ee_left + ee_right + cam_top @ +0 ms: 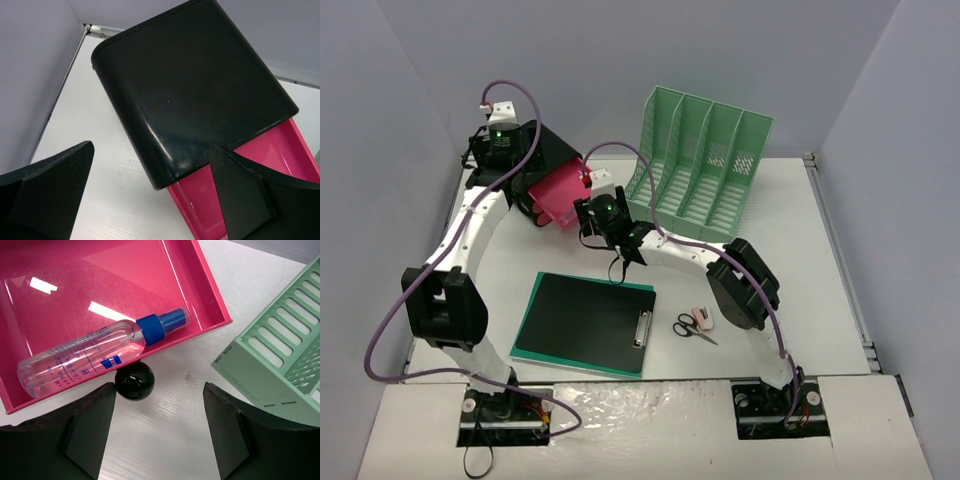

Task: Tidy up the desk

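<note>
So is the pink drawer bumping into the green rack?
Apart. The right wrist view shows a strip of bare white desk between the corner of the pink drawer and the nearest edge of the green rack.

Spray bottle [82,360] (blue-capped) in pink drawer [100,270]
</note>
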Controlling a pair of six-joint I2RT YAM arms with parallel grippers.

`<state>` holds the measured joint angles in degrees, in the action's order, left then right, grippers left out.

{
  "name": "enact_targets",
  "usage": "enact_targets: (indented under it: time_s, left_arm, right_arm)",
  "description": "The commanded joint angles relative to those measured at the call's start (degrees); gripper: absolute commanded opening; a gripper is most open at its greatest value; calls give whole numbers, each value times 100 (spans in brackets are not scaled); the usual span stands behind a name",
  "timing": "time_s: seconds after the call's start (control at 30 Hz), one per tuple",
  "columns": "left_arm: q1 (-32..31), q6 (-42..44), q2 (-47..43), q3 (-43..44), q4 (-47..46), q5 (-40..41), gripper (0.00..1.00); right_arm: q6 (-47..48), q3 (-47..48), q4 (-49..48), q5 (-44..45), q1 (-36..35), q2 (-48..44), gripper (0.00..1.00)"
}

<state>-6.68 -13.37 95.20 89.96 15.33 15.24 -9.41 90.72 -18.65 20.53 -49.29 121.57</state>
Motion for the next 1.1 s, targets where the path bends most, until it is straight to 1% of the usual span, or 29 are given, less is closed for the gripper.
enact_targets:
  time_s: [0.0, 0.17, 0.27, 0.37, 0.6, 1.07]
  left_arm:
    - [77, 203, 347, 476, -717, 230, 97]
    - [112, 458, 746, 493, -1257, 292, 97]
    - [152, 495, 829, 402, -1696, 333, 97]
    - [158, 584, 894, 381, -1887, 380, 97]
    - [158, 542, 1062, 466, -1729, 471, 97]
    - [158, 305, 1031, 89, -1178, 479, 97]
  right_arm:
    - [-59, 65, -280, -10, 66, -573, 68]
    - [-31, 111, -219, -94, 93, -564, 68]
    - [8, 158, -174, -134, 101, -524, 68]
    - [32, 209, -162, -155, 118, -500, 68]
    - [53, 420, -112, -223, 172, -333, 68]
    - [-37, 1202, -145, -468, 294, 318, 68]
